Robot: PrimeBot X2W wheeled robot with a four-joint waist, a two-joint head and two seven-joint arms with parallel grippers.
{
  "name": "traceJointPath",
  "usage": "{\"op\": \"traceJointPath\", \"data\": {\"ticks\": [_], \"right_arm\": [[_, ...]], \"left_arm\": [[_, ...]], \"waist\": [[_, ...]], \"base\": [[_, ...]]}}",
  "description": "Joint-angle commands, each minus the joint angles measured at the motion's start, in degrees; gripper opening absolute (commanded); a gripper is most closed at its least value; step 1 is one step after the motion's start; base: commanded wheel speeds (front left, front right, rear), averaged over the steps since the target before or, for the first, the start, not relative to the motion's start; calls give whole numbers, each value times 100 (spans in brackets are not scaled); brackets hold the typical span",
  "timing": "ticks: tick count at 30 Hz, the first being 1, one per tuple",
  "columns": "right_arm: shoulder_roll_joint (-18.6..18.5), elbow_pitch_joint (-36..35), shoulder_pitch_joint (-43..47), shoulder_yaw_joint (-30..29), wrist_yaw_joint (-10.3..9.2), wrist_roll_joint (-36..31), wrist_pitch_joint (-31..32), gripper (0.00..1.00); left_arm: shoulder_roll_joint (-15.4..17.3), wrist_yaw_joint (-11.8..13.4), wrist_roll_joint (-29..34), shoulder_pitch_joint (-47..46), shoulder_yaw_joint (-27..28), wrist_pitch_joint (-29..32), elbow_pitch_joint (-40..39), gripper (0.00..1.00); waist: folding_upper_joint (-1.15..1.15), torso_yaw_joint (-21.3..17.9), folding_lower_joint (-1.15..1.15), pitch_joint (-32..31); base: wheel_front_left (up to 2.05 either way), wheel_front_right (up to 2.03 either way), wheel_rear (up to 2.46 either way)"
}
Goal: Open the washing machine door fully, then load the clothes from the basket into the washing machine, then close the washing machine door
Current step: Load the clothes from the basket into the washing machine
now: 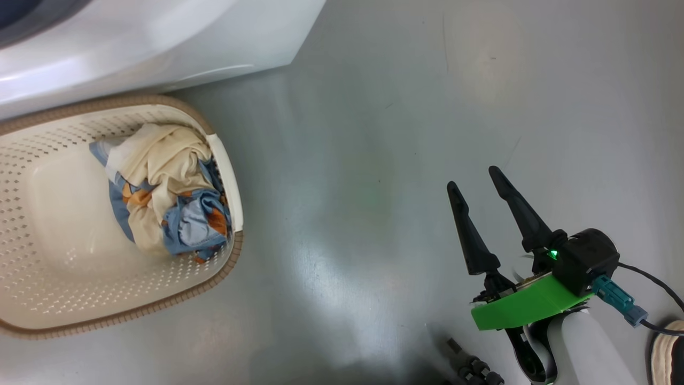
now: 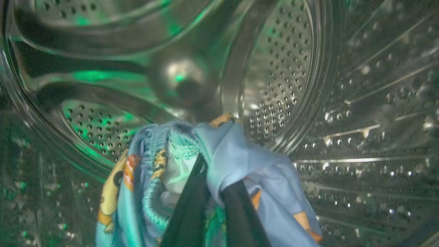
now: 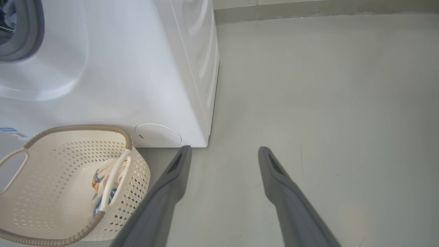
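Note:
My left gripper [image 2: 216, 171] is inside the washing machine's steel perforated drum [image 2: 281, 79], shut on a blue garment [image 2: 236, 161] printed with orange and yellow figures that drapes over its fingers. The white washing machine [image 1: 133, 43] stands at the head view's top left, and its grey gasket [image 3: 29, 31] shows in the right wrist view. The basket [image 1: 48, 246] sits in front of it on the floor, holding cream and blue clothes [image 1: 165, 192] bunched at its right end. My right gripper [image 1: 478, 184] hovers open over bare floor, to the right of the basket. The washing machine door is out of view.
Grey floor [image 1: 374, 133] spreads to the right of the washer and basket. A round white hatch [image 3: 157, 134] sits low on the washer's front. A shoe's edge [image 1: 668, 347] shows at the head view's lower right, beside a dark cable [image 1: 652, 280].

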Motion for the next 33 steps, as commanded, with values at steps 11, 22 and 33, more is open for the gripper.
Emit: {"op": "traceJointPath", "data": {"ticks": [11,22,33], "right_arm": [[12,-75,-28,163,9,39,-27,100],[13,5,-85,136,9,30,-27,100],[13,115,-159,168,9,116,-27,100]], "left_arm": [[222,100,-139,530,246,-33,-189,0],[10,-63,-421,290,260,4,1317,100],[-142,-92,-498,219,183,-29,1786,100]], "waist": [[0,76,0,15],[0,142,0,-143],[0,164,0,-467]], "base": [[0,0,0],[0,0,0],[0,0,0]]}}
